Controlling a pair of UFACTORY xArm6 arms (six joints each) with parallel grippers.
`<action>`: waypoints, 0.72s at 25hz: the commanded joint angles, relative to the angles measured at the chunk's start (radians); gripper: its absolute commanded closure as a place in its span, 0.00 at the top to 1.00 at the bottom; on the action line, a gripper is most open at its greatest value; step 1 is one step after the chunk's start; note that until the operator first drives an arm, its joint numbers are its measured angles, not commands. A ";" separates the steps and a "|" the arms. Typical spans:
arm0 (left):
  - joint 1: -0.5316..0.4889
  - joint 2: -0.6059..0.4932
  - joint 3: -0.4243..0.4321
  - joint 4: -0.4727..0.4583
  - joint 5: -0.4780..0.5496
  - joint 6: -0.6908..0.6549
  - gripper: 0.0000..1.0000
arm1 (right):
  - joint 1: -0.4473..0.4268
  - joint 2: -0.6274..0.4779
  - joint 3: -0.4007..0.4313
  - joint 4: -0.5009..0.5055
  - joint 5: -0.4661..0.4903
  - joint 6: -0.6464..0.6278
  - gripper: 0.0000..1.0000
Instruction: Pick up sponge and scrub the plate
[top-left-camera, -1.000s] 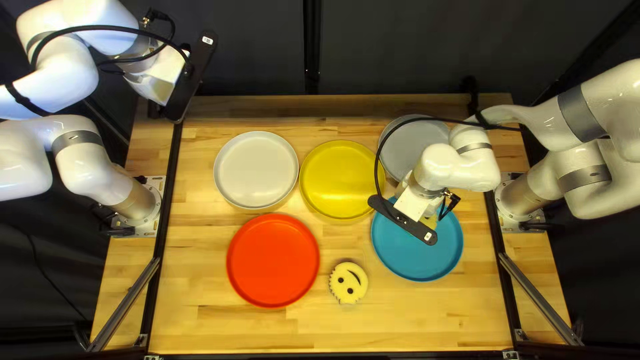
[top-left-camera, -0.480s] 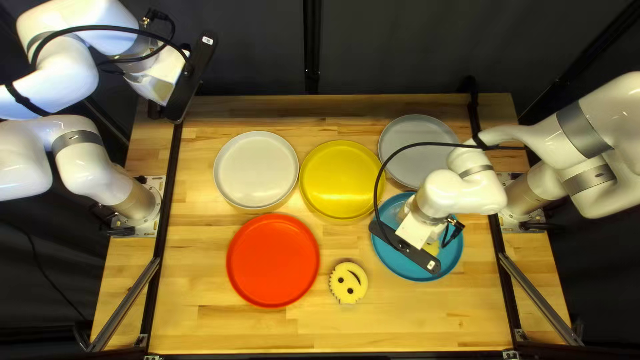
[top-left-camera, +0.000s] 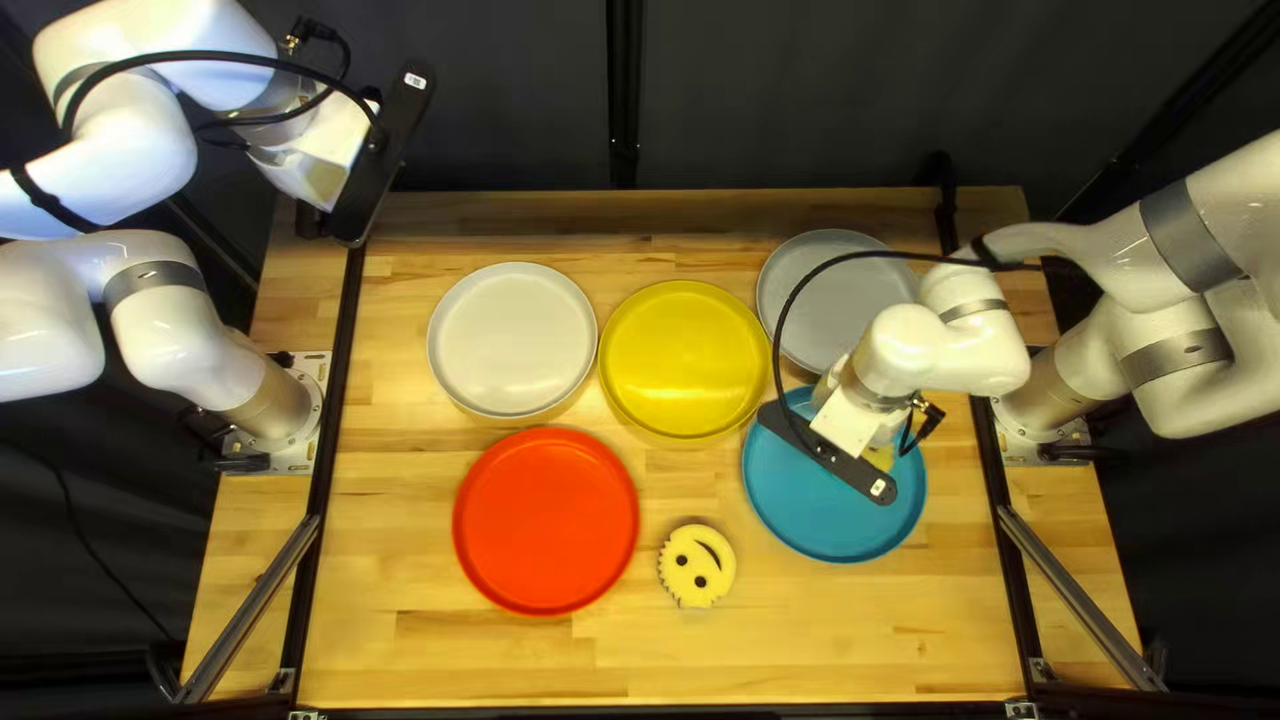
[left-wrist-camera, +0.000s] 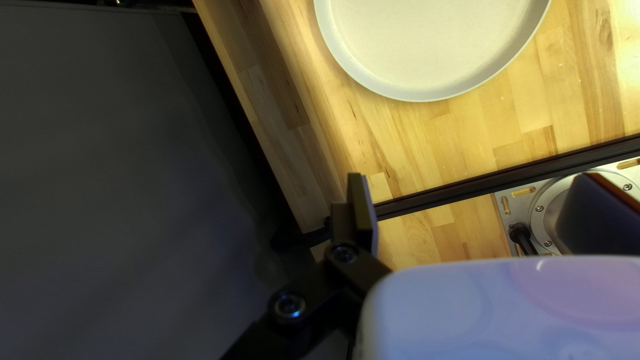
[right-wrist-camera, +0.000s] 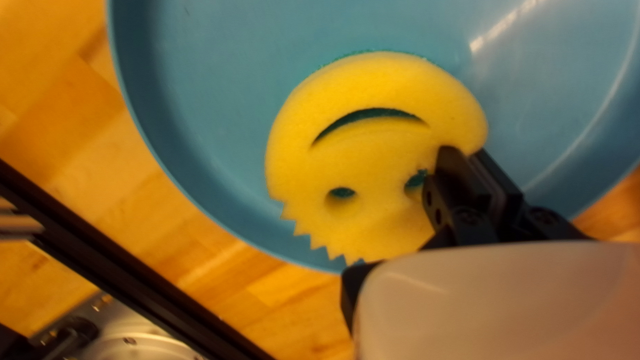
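Right gripper (top-left-camera: 827,456): clamped on the yellow smiley sponge (right-wrist-camera: 373,153) near one eye hole, one finger over its face. Sponge sits within the rim of the blue plate (top-left-camera: 840,527), serrated edge near the plate's wall; can't tell how much of its underside touches the plate floor. Left gripper (top-left-camera: 380,160): raised at the table's far left corner, fingers wide apart; the off-white plate (top-left-camera: 512,339) shows ahead of it in its wrist view.

Other plates: red plate (top-left-camera: 547,522) nearer the near edge, yellow plate (top-left-camera: 680,360) between off-white and grey, grey plate (top-left-camera: 827,300) partly under the right arm. Second smiley sponge (top-left-camera: 696,576) lies on the wood between red and blue.
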 commanded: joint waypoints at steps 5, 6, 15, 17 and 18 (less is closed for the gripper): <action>0.000 0.000 0.000 0.000 0.000 0.000 1.00 | 0.141 0.004 -0.022 -0.002 0.012 0.134 0.00; 0.000 0.000 0.000 0.000 0.000 0.000 1.00 | 0.156 0.007 -0.027 -0.002 0.013 0.148 0.00; 0.000 0.000 0.000 0.000 0.000 0.000 1.00 | 0.267 0.064 -0.061 -0.012 -0.023 0.242 0.00; 0.000 0.000 0.000 0.000 0.000 0.000 1.00 | 0.261 0.060 -0.064 -0.028 -0.014 0.234 0.00; 0.000 0.000 0.000 0.000 0.000 0.000 1.00 | 0.254 0.057 -0.063 -0.035 -0.011 0.229 0.00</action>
